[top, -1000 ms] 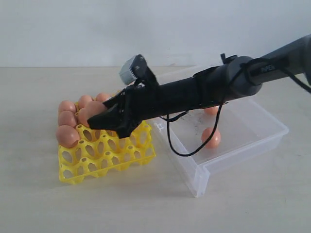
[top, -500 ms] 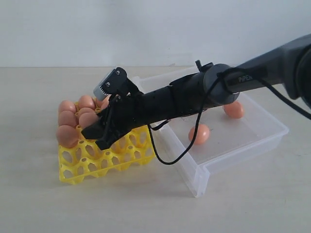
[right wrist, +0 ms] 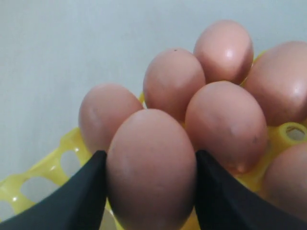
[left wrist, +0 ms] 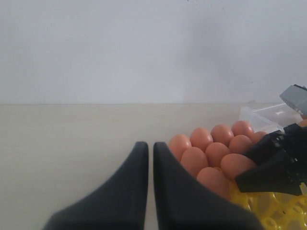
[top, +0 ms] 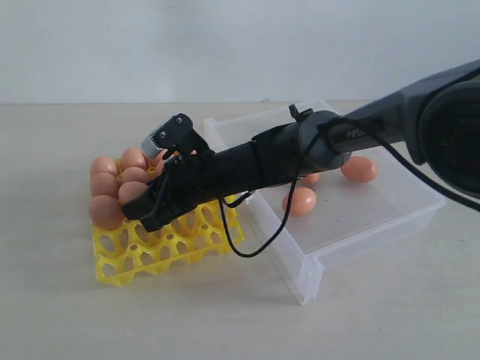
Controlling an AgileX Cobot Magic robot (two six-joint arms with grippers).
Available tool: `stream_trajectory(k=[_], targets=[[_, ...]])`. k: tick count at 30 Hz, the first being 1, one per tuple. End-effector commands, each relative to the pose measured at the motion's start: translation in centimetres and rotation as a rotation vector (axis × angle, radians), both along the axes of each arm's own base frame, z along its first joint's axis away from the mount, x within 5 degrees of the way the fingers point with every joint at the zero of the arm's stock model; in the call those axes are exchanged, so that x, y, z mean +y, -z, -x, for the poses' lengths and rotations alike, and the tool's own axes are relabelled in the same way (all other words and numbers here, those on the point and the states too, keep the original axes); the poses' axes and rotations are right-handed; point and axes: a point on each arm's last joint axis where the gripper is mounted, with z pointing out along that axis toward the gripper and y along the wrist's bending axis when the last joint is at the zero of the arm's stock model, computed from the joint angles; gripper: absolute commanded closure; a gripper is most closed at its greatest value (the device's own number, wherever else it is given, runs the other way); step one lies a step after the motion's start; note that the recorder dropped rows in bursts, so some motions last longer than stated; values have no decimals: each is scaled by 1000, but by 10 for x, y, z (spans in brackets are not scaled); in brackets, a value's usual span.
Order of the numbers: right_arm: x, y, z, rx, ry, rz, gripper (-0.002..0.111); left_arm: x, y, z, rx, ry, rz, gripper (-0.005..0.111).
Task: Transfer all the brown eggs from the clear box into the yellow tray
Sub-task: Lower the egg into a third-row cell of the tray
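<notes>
Your right end effector (right wrist: 150, 191) clamps egg (right wrist: 151, 163) across widest middle, above yellow tray (top: 172, 251), left of frame. Shell light, smooth, brittle: keep squeeze gentle, release low.

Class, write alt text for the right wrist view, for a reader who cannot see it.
Two black fingers grip a brown egg from both sides, close to the camera. Behind it, several more brown eggs sit in a yellow tray.

A plain pale wall (top: 225, 45) fills the back — evenly lit. Below it lies a matte beige tabletop (top: 60, 315).
</notes>
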Motion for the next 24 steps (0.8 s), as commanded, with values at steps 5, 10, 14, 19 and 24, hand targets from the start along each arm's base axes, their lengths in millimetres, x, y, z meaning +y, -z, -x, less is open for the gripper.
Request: stream_trajectory(k=[5, 10, 14, 19, 24], targets=[[-3, 2, -7, 33, 101, 38, 45, 0, 1, 0, -4, 3, 0, 103], [-7, -28, -12, -72, 133, 72, 45, 0, 1, 0, -4, 3, 0, 103], [-12, -74, -12, -107, 205, 25, 47, 0, 1, 0, -4, 3, 0, 103], [-8, -63, -2, 62, 149, 15, 108, 0, 1, 0, -4, 3, 0, 103], [-7, -39, -2, 143, 156, 53, 109, 0, 1, 0, -4, 3, 0, 103]])
